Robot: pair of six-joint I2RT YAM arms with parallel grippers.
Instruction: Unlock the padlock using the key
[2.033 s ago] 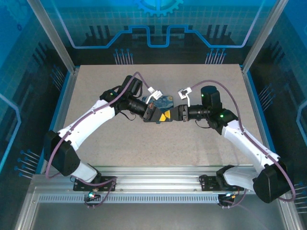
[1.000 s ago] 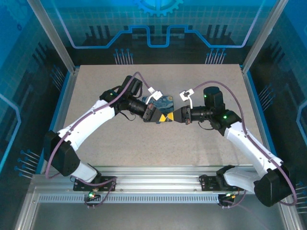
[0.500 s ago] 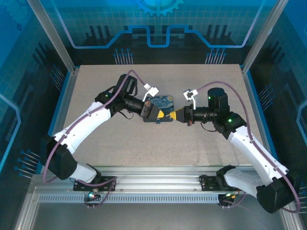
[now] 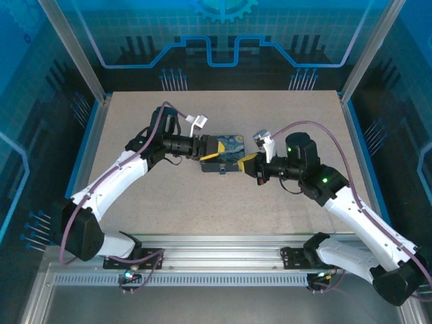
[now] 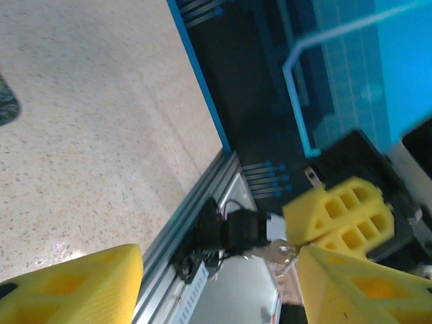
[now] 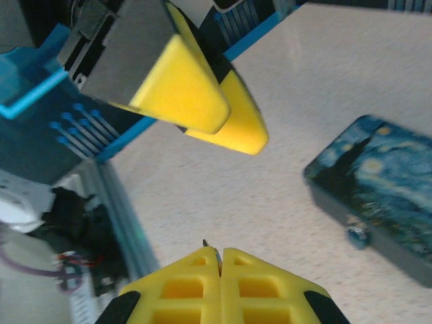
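Your left gripper [image 4: 210, 150] gapes near the tin [image 6: 378, 177]; your right gripper [image 6: 220, 256] clamps the key [image 6: 205, 244] (only its tip shows).

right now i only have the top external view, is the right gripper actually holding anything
observer: Yes. In the right wrist view the right gripper has its jaws pressed together, and a thin dark tip, likely the key, pokes out between them.
operator: ok and where's the padlock, cant make it out from above
observer: A tiny silvery piece, likely the padlock, sits on the front side of the tin. Neither gripper touches it.
operator: is the left gripper gripping the tin
observer: No. In the left wrist view the left gripper is open, with nothing between its jaws.
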